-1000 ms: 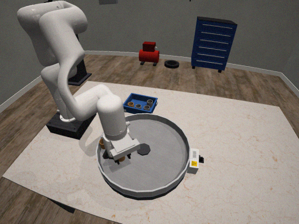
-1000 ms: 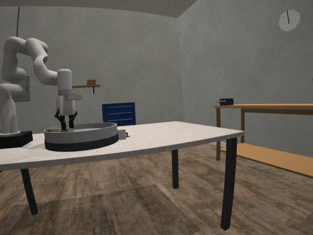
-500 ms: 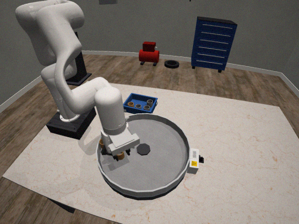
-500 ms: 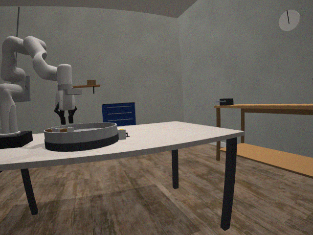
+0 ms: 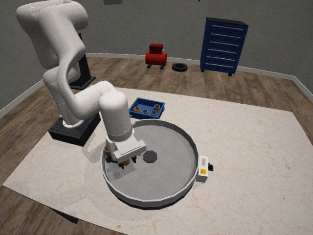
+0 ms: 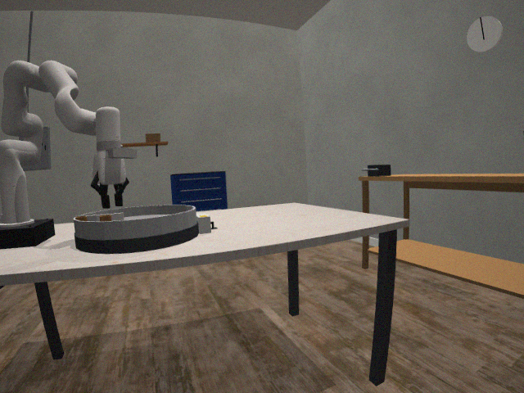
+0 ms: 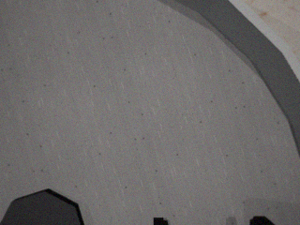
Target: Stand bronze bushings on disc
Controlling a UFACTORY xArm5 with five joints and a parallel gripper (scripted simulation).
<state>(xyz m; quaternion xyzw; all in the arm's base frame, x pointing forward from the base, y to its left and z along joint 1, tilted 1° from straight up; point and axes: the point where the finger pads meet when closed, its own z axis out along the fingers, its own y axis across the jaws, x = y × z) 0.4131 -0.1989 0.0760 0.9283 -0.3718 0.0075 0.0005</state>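
Note:
My gripper (image 5: 128, 164) (image 6: 109, 200) (image 7: 210, 222) is open and empty, hanging above the left part of the turntable's grey disc (image 5: 167, 164) (image 7: 141, 103). Two bronze bushings stand on the disc. One (image 5: 125, 162) (image 6: 106, 217) is right below the fingers and the other (image 5: 106, 150) (image 6: 82, 218) is by the left rim, partly hidden by the wrist. The dark octagonal hub (image 5: 149, 156) (image 7: 42, 208) is just right of the gripper. The blue crate (image 5: 161, 104) behind the turntable holds one bronze bushing (image 5: 136, 109) and three steel bushings (image 5: 144, 110) (image 5: 153, 112) (image 5: 157, 106).
The turntable has a raised grey rim (image 5: 151, 202) (image 6: 135, 226). A white control box (image 5: 203, 168) (image 6: 203, 223) with a yellow label sits at its right side. The arm's dark base (image 5: 73, 132) stands at the table's left.

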